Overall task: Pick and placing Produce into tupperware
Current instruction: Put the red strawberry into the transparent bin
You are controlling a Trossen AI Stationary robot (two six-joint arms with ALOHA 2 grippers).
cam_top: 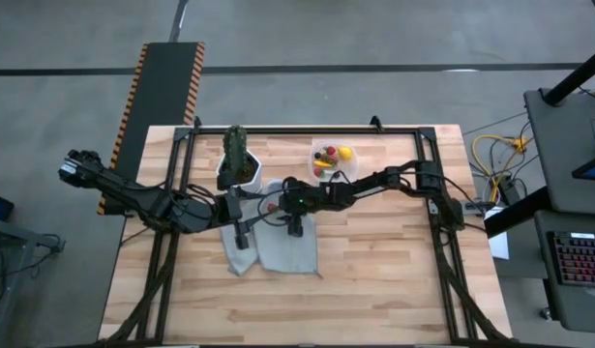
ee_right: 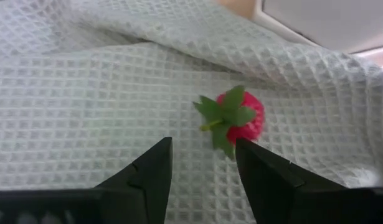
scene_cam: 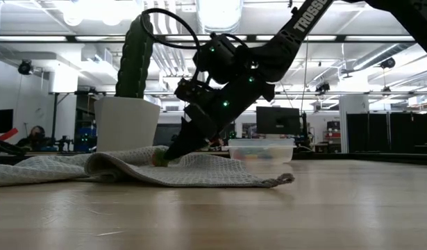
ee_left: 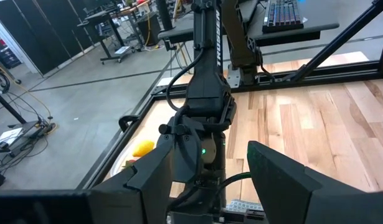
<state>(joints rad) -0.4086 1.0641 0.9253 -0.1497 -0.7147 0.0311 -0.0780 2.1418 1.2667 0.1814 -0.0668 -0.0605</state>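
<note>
1. Reaching across the wooden table [cam_top: 374, 271] from the 3 o'clock side, the right arm is bringing the right gripper [ee_right: 202, 163] down onto a pale waffle-weave cloth [cam_top: 278, 246] near the table's middle.
2. Its jaws are standing apart, with a gap between the two dark fingers [ee_right: 147, 171]; nothing is being pinched.
3. A red strawberry [ee_right: 241, 118] with a green leafy cap is lying on the cloth just beyond the fingertips, closer to one finger than to the other, and is not sitting between them.
4. In the low view the fingertips are touching or nearly touching the cloth beside a small green-and-red spot, which is too small to make out clearly.
5. The tupperware [cam_top: 333, 158], a clear rounded-square container, is sitting toward 12 o'clock on the table, already holding a yellow lemon [cam_top: 345, 153], a yellow-orange elongated piece [cam_top: 323, 164] and some red and dark berries.
6. The left gripper [cam_top: 243, 236] is hovering over the cloth's 9 o'clock part, jaws spread and gripping nothing, pointing toward the right arm.
7. A green cactus in a white pot [cam_top: 235, 159] is standing toward 11 o'clock, at the cloth's far edge.
</note>
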